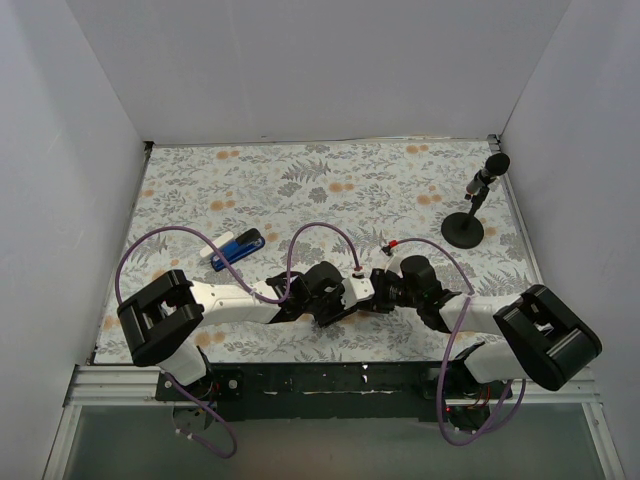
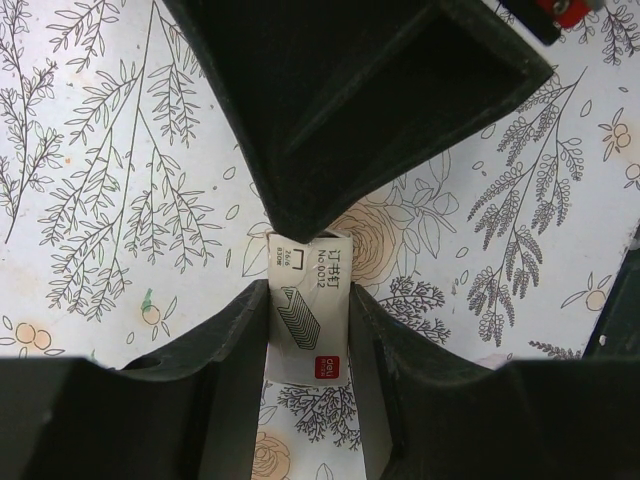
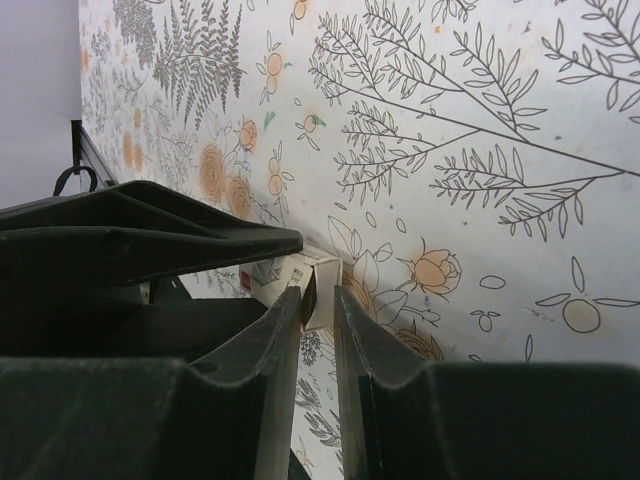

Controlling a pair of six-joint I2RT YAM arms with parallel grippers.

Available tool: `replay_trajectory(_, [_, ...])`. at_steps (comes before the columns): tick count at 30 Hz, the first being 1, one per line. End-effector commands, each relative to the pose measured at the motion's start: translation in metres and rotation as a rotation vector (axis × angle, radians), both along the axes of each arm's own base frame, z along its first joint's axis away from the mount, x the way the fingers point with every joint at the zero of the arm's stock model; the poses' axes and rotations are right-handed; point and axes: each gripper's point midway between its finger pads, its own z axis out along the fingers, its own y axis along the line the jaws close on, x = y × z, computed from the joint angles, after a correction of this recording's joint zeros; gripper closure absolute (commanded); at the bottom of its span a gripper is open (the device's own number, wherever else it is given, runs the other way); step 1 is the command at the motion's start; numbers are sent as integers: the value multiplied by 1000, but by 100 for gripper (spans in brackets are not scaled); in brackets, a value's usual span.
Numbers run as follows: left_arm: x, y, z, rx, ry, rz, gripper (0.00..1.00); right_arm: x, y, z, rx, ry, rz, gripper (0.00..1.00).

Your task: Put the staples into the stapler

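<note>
A small white staples box (image 2: 308,320), printed with a staple drawing and a red logo, sits between my left gripper's (image 2: 310,288) fingers, low over the floral tablecloth. The staples themselves are hidden inside it. My right gripper (image 3: 318,295) is closed to a narrow gap on the open end flap of the box (image 3: 300,272). Its dark finger (image 2: 330,120) hangs over the box in the left wrist view. In the top view the two grippers, left (image 1: 350,294) and right (image 1: 380,290), meet at the table's near middle. The blue stapler (image 1: 238,247) lies apart, to the left and further back.
A black microphone stand (image 1: 465,228) stands at the right rear. White walls close in the table on three sides. Purple cables (image 1: 310,235) arch over both arms. The black mounting rail (image 1: 320,380) runs along the near edge.
</note>
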Motion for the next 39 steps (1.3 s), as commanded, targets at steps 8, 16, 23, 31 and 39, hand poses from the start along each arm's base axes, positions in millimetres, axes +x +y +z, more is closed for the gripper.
replay_trajectory(8, [1, -2, 16, -51, -23, -3, 66, -3, 3, -3, 14, 0, 16, 73])
replay_trajectory(16, [2, -3, 19, -57, -31, 0, 66, -5, 3, -8, 4, 12, 21, 73])
replay_trajectory(23, [3, -2, 19, -55, -36, 3, 66, -5, -1, -11, -11, 8, 9, 73])
replay_trajectory(31, [2, -3, 20, -61, -29, 1, 66, -5, 5, -3, 3, -10, 28, 73])
replay_trajectory(39, [2, -4, 20, -67, -31, 7, 66, -7, 9, -3, 2, -7, 43, 69])
